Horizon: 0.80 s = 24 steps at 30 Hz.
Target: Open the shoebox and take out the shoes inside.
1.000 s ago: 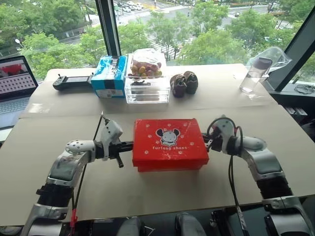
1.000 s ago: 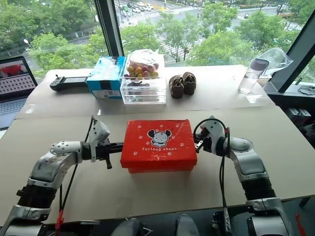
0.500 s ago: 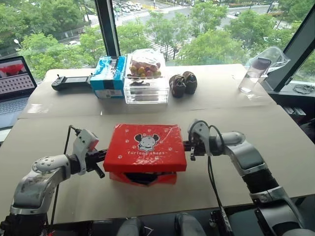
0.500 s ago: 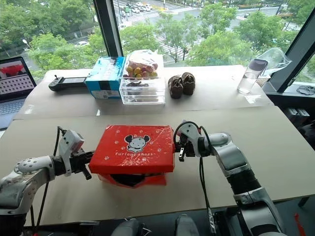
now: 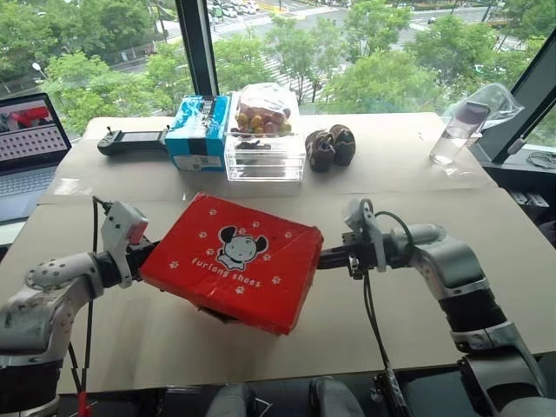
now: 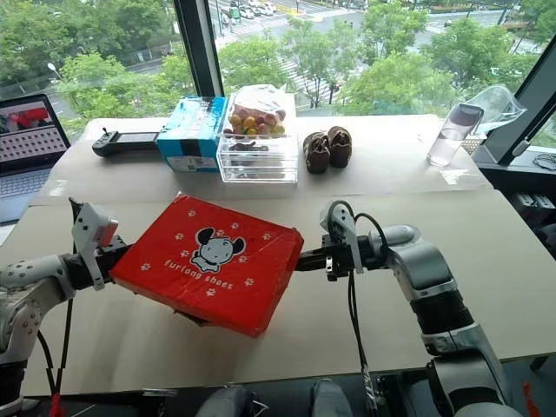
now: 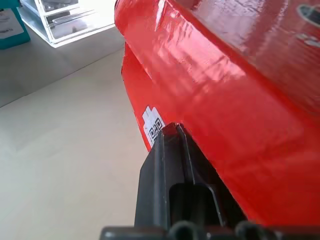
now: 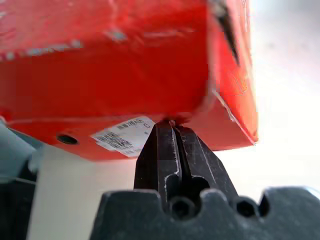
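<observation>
We see the red cardboard shoebox (image 5: 234, 261) with the cartoon dog logo, paw prints and "furlong shoes" lettering at the centre of the pale counter (image 5: 417, 200), its lid tilted steeply: the edge toward 9 o'clock is raised, the corner toward 5 o'clock sits low. Our left tool (image 5: 139, 257) meets the box's end at 9 o'clock with its two black fingers (image 7: 167, 165) pressed together, tips against the red wall beside a small white label; we cannot tell whether any cardboard is pinched between them. Our right tool (image 5: 323, 257) meets the opposite end at 3 o'clock, its fingers (image 8: 172, 150) likewise closed, tips at the lid's lower edge next to a white barcode sticker.

Toward 12 o'clock stands a clear plastic box of fruit (image 5: 263, 143), with a blue carton (image 5: 196, 133) just beside it at 9 o'clock and a pair of dark brown shoes (image 5: 329, 147) just beside it at 3 o'clock. A black handheld controller (image 5: 132, 141) lies farther toward 10 o'clock, and a clear bottle (image 5: 457, 132) stands at 2 o'clock.
</observation>
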Tool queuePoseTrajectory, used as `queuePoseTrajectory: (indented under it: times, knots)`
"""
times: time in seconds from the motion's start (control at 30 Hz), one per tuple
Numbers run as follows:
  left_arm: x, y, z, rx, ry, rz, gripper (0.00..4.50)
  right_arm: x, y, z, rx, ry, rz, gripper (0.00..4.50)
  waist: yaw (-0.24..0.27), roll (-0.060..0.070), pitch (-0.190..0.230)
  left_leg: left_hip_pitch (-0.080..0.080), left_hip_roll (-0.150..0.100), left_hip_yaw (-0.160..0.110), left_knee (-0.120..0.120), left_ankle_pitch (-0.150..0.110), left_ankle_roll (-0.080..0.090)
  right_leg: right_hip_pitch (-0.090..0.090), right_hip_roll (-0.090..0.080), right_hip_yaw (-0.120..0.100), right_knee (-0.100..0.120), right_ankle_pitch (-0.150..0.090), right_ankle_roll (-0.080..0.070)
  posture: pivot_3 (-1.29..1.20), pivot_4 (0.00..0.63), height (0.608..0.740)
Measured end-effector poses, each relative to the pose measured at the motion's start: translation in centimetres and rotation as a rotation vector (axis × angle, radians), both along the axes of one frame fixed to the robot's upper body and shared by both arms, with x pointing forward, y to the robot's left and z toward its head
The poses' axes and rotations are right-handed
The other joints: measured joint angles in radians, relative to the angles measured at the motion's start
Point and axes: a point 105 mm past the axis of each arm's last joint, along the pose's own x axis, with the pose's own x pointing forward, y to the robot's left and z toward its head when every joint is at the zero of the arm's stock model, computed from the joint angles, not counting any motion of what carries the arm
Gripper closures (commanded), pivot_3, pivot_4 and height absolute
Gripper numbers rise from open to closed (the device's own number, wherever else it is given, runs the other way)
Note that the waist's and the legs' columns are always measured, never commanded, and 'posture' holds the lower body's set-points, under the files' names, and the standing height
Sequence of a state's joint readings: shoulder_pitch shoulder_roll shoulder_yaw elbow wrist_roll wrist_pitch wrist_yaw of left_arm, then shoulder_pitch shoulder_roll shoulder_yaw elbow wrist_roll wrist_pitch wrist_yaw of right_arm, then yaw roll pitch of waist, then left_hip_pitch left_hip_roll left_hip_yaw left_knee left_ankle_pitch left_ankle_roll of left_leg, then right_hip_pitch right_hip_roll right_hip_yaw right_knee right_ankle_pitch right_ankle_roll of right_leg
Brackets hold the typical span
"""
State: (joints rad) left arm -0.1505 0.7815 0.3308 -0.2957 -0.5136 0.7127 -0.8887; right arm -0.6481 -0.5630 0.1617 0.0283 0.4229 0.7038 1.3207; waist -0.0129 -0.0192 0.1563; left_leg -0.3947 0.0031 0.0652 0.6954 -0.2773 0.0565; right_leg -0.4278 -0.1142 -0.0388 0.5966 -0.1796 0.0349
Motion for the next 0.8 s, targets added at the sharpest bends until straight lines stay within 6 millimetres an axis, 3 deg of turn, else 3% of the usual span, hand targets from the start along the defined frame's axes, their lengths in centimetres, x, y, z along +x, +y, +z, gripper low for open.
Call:
queuePoseTrajectory:
  times: [0.23,0.43,0.6,0.8]
  knots:
    - [-1.3,-0.2,-1.6,-0.009,0.086,-0.004,4.50,1.9,0.3,-1.1,-0.005,-0.025,-0.092,4.40,0.003,0.000,0.000,0.000,-0.001,0.000,0.000,0.000,0.000,0.000,0.000,0.000,0.000,0.000,0.000,0.00,0.150,0.740]
    - [-1.6,-1.8,-2.6,-0.025,0.129,-0.060,4.50,6.4,-0.7,-2.4,-0.037,-0.096,-0.292,4.40,0.001,0.000,0.001,0.000,-0.002,0.000,0.000,0.004,-0.007,0.000,0.000,0.000,0.001,0.000,0.000,0.00,0.150,0.740]
    - [-1.4,-2.4,-2.6,-0.008,0.122,-0.089,4.50,6.8,-1.4,-3.0,-0.091,-0.158,-0.295,4.40,0.000,0.000,0.001,-0.003,-0.002,0.000,0.000,0.004,-0.007,-0.002,0.000,0.000,0.000,0.000,0.000,0.00,0.150,0.740]
    - [-1.6,0.0,-2.8,0.101,0.105,-0.053,4.50,6.4,-3.9,-4.6,-0.208,-0.203,-0.288,4.40,0.000,0.001,0.001,-0.004,-0.002,0.000,0.000,0.004,-0.007,-0.003,0.000,0.000,-0.001,0.000,0.001,0.00,0.150,0.740]
